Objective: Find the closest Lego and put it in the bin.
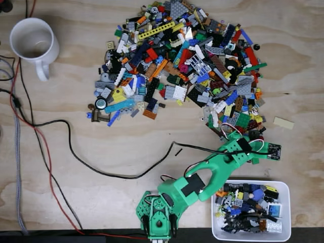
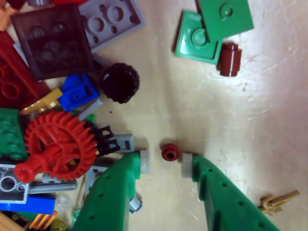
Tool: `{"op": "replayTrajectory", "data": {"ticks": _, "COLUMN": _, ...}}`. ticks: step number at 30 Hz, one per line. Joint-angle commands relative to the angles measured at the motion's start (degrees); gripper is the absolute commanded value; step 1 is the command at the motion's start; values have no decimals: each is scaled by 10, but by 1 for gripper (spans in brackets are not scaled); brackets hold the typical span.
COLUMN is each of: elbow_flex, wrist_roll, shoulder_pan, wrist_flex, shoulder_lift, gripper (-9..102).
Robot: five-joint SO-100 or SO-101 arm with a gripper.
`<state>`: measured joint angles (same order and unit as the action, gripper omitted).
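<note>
Jaws straddling a small red stud — nothing lifted yet.
Your gripper (image 2: pixel 163 162) stands narrowly parted, pads either side of the red round Lego (image 2: pixel 170 152) on the table; carry to the part-filled bin (image 1: pixel 286 188) remains — pile (image 1: pixel 177 66) beyond.

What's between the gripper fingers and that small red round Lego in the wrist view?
Nothing visible. The small red round piece sits on bare table in the gap of the open gripper, apart from both finger pads. The red gear and black tyre lie off to the view's left, outside the gap.
</note>
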<state>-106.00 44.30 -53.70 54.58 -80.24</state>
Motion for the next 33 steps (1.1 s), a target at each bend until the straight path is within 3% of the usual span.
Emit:
{"op": "replayTrajectory", "data": {"ticks": 1, "elbow_flex": 7, "wrist_roll": 5, "shoulder_pan": -9, "wrist_flex": -9, "shoulder_lift": -5, "gripper": 11}}
{"op": "replayTrajectory", "data": {"ticks": 22, "elbow_flex": 31, "wrist_roll": 11, "shoulder_pan": -11, "wrist_flex": 6, "shoulder_lift": -6, "gripper": 7}}
{"op": "replayTrajectory", "data": {"ticks": 26, "elbow_flex": 78, "wrist_roll": 8, "shoulder_pan": -6, "wrist_flex": 42, "shoulder_lift": -15, "gripper": 7}}
{"op": "replayTrajectory", "data": {"ticks": 33, "elbow_flex": 251, "wrist_roll": 14, "shoulder_pan": -13, "wrist_flex": 175, "shoulder_lift": -51, "gripper": 7}}
